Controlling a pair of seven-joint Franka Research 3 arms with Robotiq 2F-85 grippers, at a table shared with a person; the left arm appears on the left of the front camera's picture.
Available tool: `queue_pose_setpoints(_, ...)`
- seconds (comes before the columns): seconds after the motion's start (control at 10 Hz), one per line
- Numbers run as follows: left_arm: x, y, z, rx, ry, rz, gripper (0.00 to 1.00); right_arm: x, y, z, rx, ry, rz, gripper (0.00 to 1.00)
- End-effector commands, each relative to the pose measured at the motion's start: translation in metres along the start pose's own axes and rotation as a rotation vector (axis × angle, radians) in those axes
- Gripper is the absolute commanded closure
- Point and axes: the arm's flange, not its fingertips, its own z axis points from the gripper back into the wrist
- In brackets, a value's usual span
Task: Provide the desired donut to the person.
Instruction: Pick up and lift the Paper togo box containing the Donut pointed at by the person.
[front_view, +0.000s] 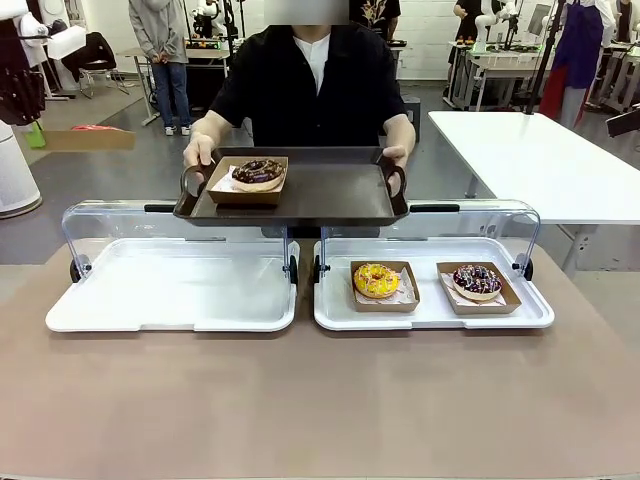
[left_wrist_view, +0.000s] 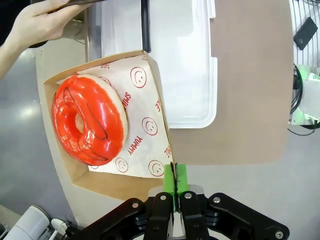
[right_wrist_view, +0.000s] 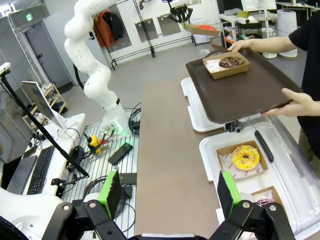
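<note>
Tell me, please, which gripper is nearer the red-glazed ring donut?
Left. The left gripper pinches the red-glazed donut's cardboard tray; the right gripper hangs open far off, beyond the right end of the trays.

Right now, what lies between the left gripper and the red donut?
In the left wrist view: smiley-printed paper lining the cardboard box the left gripper pinches.

left arm (right_wrist_view: 96, 77): upright from its base, bent, reaching high and far.
left gripper (left_wrist_view: 175, 176): green pads pinched tight on a box (left_wrist_view: 110, 186) rim.
right gripper (right_wrist_view: 170, 195): fingers (right_wrist_view: 112, 192) spread wide, nothing between, held aloft, tilted down.
</note>
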Motion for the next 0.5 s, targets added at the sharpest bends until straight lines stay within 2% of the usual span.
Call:
queue_pose_setpoints(0.0, -0.0008, -0.0012, 0.0012, -0.001, 0.021, 0.014, 1.0, 0.0007, 0.0008, -0.0002, 0.007, -0.004, 0.005, 0.0)
queue_pose_setpoints(0.4, -0.0008, -0.0012, 0.0012, -0.001, 0.021, 0.014, 1.0, 0.0007, 0.0008, -0.0002, 0.007, -0.004, 0.005, 0.0)
